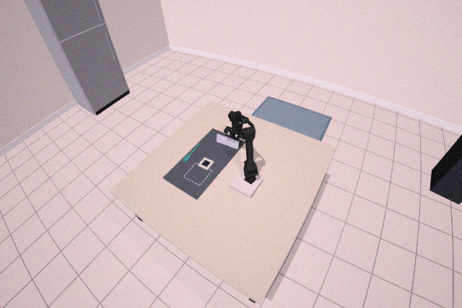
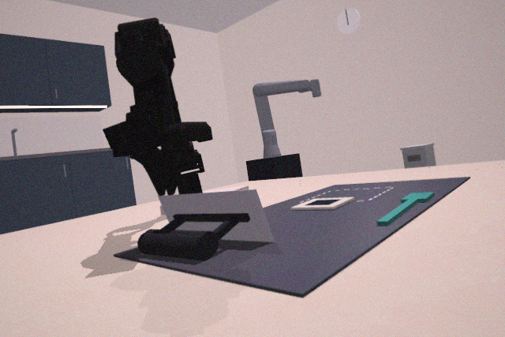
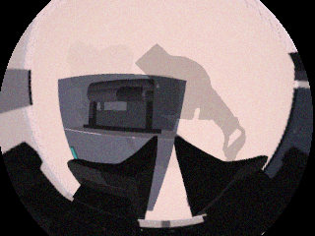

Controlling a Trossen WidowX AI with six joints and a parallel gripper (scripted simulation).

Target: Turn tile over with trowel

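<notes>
The tile (image 1: 206, 163) (image 2: 323, 203) lies flat, a dark square showing on top; its edge meets the dashed outline (image 1: 192, 180) (image 2: 381, 194). On the mat (image 1: 175, 177) (image 2: 309, 260), a teal tool (image 1: 188, 157) (image 2: 412, 200) (image 3: 74, 152) with a thin handle and wide head lies flat. At the mat's far end stands a pale grey tilted plate (image 1: 224, 141) (image 2: 248, 203) with a black cylindrical handle (image 2: 175, 243) (image 3: 115, 91). I cannot tell which tool is the trowel. My gripper (image 1: 233, 137) (image 2: 178, 191) (image 3: 165, 140) is partly open and empty, beside the plate; its fingertips are partly hidden.
The mat lies on the beige table (image 1: 268, 244). My arm's pale base plate (image 1: 240, 186) stands on the table beside the mat. A fridge (image 1: 89, 62), a blue rug (image 1: 292, 116) and another grey robot arm (image 2: 265, 110) are in the background.
</notes>
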